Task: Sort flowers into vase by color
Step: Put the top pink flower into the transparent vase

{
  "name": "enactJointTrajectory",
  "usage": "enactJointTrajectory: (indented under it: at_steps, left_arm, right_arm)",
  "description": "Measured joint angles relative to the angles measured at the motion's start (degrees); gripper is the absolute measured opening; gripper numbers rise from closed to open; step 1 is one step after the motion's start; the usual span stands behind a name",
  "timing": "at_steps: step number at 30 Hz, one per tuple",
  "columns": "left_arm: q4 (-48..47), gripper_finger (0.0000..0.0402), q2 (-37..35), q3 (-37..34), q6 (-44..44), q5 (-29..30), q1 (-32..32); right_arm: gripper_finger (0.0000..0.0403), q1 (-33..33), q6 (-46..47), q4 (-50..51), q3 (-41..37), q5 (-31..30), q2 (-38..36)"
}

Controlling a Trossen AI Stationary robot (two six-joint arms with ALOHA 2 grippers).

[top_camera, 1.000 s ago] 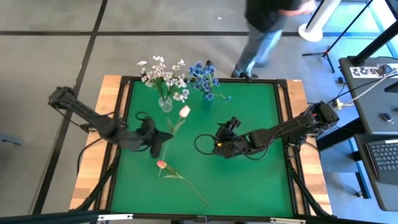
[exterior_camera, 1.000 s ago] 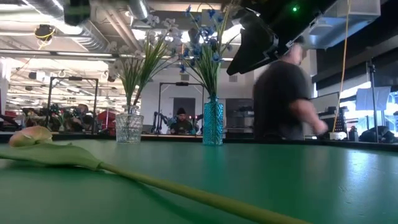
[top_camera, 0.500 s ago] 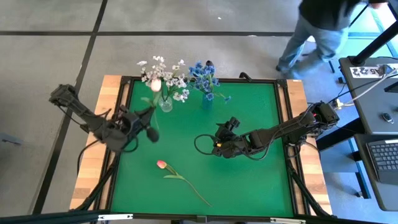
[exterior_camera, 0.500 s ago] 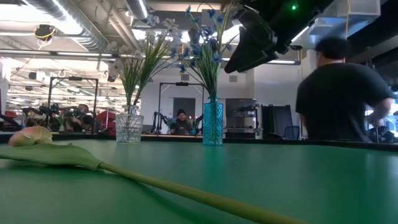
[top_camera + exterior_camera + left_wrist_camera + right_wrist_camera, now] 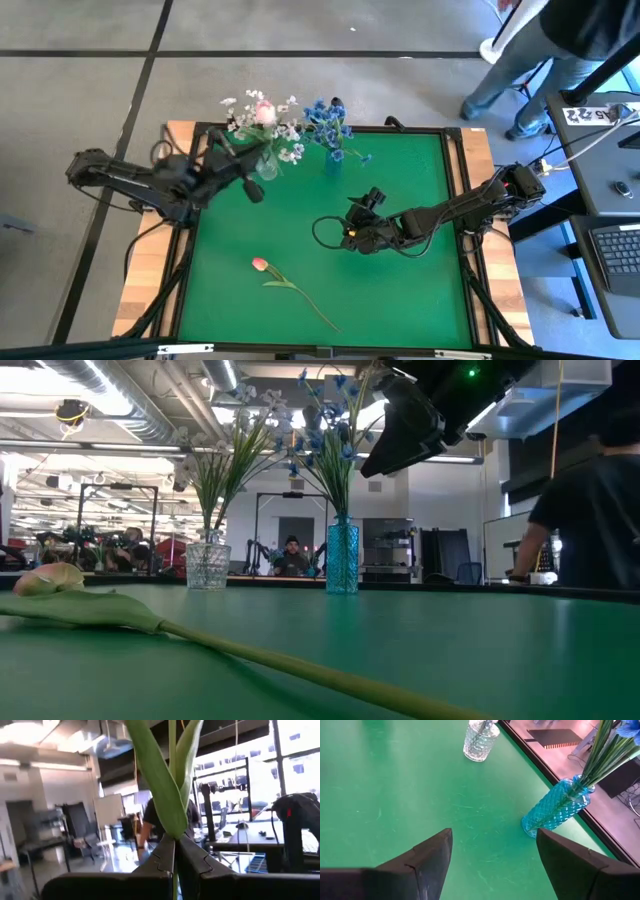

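My left gripper (image 5: 243,163) is shut on a pale pink tulip (image 5: 265,112), whose bloom is up among the white blossoms above the clear glass vase (image 5: 266,166) near the far edge. The blue vase (image 5: 332,158) with blue sprays stands right of it. A second pink tulip (image 5: 260,264) lies flat on the green table with its stem toward the near edge; the low view shows its bloom (image 5: 45,578) close by. My right gripper (image 5: 353,232) hovers open over mid-table, and in its wrist view (image 5: 492,865) it faces both vases (image 5: 480,740). My left gripper pinches the tulip's green stem, with a leaf (image 5: 172,827) alongside it, between its two shut fingers (image 5: 192,857). The stem runs on past the fingertips and the tulip is lifted clear of the table, its bloom (image 5: 265,112) over the clear vase's white spray.
The green table (image 5: 400,300) has a dark raised frame and wooden side boards. A person (image 5: 545,50) stands beyond the far right corner, and a desk with a keyboard (image 5: 615,250) sits to the right. Bare green lies right of the lying tulip.
My left gripper has moved from mid-table toward the far-left, up to the clear vase, carrying the tulip off the table. The bloom has gone from beside the vase to above its white blossoms. The person behind the table walked to the right.
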State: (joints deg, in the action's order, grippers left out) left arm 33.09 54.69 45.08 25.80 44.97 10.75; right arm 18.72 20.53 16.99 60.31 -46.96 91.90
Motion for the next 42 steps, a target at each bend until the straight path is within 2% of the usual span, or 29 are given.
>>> enactJointTrajectory:
  at_steps: [3,5,7,13,17,22,27,33,42]
  left_arm:
    - [-1.12,0.0,-2.96,-1.46,3.59,3.91,1.33]
    - [-1.24,0.0,-5.36,-4.52,4.38,7.15,1.75]
    - [0.68,0.0,-8.33,-9.04,3.13,7.8,1.22]
    - [19.68,0.0,-12.0,-26.14,1.56,6.92,-7.01]
    - [30.23,0.0,-12.15,-32.95,-0.98,2.8,-14.24]
    - [27.77,0.0,-11.86,-34.76,-5.17,-0.79,-21.59]
    - [24.02,0.0,-11.45,-34.73,-7.53,-3.98,-26.33]
    - [19.43,0.0,-9.85,-34.73,-12.89,-8.78,-30.07]
    - [18.7,0.0006,-2.48,-34.69,-18.16,-13.44,-32.55]
  right_arm:
    - [0.0287,0.0,0.0,0.48,0.0,0.01,0.0]
    - [0.0287,0.0,-0.02,1.27,0.0,0.0,0.0]
    - [0.0287,0.0,-0.02,1.44,0.0,0.0,0.02]
    - [0.0287,0.0,0.41,1.49,0.0,0.01,0.02]
    - [0.0287,0.0,1.55,1.69,0.0,0.02,0.02]
    - [0.0287,0.0,1.66,1.25,0.0,0.02,0.02]
    - [0.0287,0.0,1.68,0.49,0.0,-0.02,0.07]
    - [0.0287,-0.49,1.68,-0.05,0.0,-0.03,0.07]
    - [0.0287,-0.9,1.68,-0.58,0.0,-0.15,0.07]
